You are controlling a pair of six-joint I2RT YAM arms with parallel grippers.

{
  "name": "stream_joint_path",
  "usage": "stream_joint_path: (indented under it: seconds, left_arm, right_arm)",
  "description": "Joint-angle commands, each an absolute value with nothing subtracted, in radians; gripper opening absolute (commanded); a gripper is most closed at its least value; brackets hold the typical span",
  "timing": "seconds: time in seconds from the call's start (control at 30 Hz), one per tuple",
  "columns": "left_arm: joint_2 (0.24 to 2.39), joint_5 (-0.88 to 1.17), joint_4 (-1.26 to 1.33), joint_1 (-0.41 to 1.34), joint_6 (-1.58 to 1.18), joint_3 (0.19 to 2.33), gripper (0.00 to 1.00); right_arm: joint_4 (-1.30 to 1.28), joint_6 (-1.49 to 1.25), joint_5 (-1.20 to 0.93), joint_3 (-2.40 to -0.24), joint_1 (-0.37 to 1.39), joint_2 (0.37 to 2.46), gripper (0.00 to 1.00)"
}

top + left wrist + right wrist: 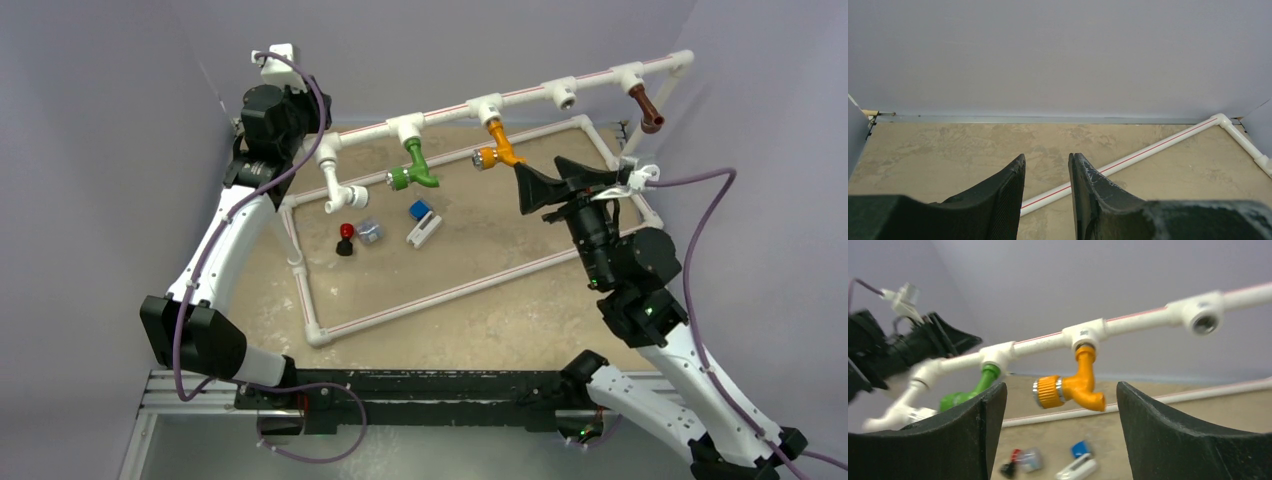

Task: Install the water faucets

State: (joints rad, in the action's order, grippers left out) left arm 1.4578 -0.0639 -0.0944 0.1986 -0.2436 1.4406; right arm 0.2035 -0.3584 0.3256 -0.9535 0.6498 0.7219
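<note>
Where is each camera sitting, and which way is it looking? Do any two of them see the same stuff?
Top camera: high behind the arms, looking down over the table; left arm and right arm both show.
Left wrist camera: on the left arm, facing the far wall across the table; the left gripper pokes in below.
Right wrist camera: on the right arm, looking up at the orange faucet and green faucet on the white pipe, through the open right gripper.
Shared: top and right wrist cameras both see those faucets.
</note>
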Motion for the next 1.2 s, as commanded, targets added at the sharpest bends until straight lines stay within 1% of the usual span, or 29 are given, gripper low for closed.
stream_joint_path:
  seconds: [0.0, 0.17, 0.23, 0.3, 0.47, 0.6, 0.7, 0.93, 1.17]
  left_arm:
    - [1.556, -0.055, -0.308, 0.201, -0.241, 1.35, 0.36]
    - [1.557, -0.055, -0.307, 0.201, -0.238, 1.35, 0.36]
    - [1.555, -0.055, -0.308, 0.201, -0.239, 1.35, 0.36]
    - [1.554, -0.056, -0.308, 0.201, -0.238, 1.35, 0.36]
    - [1.555, -0.053, -0.308, 0.201, -0.239, 1.35, 0.36]
    - [1.557, -0.051, -0.31, 0.201, -0.239, 1.351, 0.36]
    - [1.559, -0.051, -0.31, 0.201, -0.239, 1.351, 0.37]
    - [1.566, -0.051, -0.311, 0.201, -0.238, 1.352, 0.37]
    - [1.567, -0.051, -0.313, 0.201, -0.236, 1.353, 0.37]
  right_arm:
    - [0.153, 0.227, 0.285, -1.018, 0.655, 0.725, 0.82]
    - [0.079, 0.618, 0.176, -1.061, 0.655, 0.744, 0.84]
    - [0.018, 0.731, 0.125, -1.091, 0.655, 0.763, 0.83]
    - [0.002, 0.825, 0.119, -1.108, 0.655, 0.781, 0.82]
    - [-0.069, 1.01, 0.094, -1.132, 0.657, 0.813, 0.82]
    - [-0.108, 1.096, 0.041, -1.155, 0.657, 0.838, 0.82]
    - [-0.12, 1.154, 0.095, -1.158, 0.676, 0.872, 0.81]
    - [-0.01, 1.318, 0.236, -1.082, 0.712, 0.927, 0.83]
    - [0.266, 1.467, 0.32, -0.988, 0.725, 0.971, 0.82]
